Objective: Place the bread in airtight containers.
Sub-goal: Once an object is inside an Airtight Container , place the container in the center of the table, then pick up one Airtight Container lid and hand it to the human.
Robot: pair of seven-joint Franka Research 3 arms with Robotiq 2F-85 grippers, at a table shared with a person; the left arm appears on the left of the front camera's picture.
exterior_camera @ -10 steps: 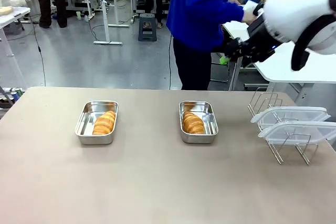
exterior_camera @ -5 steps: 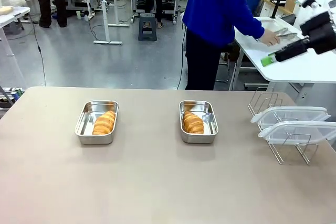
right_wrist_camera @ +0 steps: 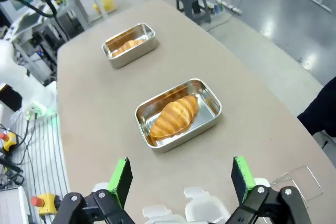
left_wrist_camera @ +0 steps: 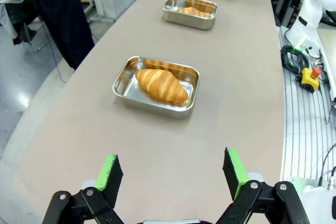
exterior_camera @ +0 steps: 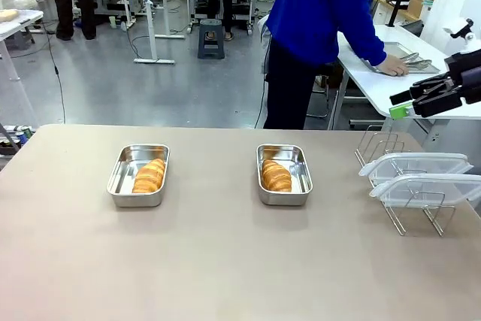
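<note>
Two steel containers stand on the table, each holding one piece of bread. In the front view the left container (exterior_camera: 128,171) holds a croissant (exterior_camera: 149,176), and the right container (exterior_camera: 297,172) holds another croissant (exterior_camera: 276,176). My right gripper (exterior_camera: 398,104) hangs open, high above the wire rack at the right. Its wrist view shows the open gripper (right_wrist_camera: 181,179) short of the near container (right_wrist_camera: 208,106) and its croissant (right_wrist_camera: 175,115). My left gripper (left_wrist_camera: 172,174) is open too, short of its nearest container (left_wrist_camera: 127,91) and croissant (left_wrist_camera: 161,85).
A wire rack (exterior_camera: 379,144) at the table's right end carries two clear lids (exterior_camera: 417,164). A person in a blue top (exterior_camera: 323,5) stands beyond the far edge, with a hand on a side table. Bare tabletop lies in front of both containers.
My right arm has swung from the upper middle out to the right, and its gripper now hangs above the rack. The person has stepped to the right. Containers and bread have not moved.
</note>
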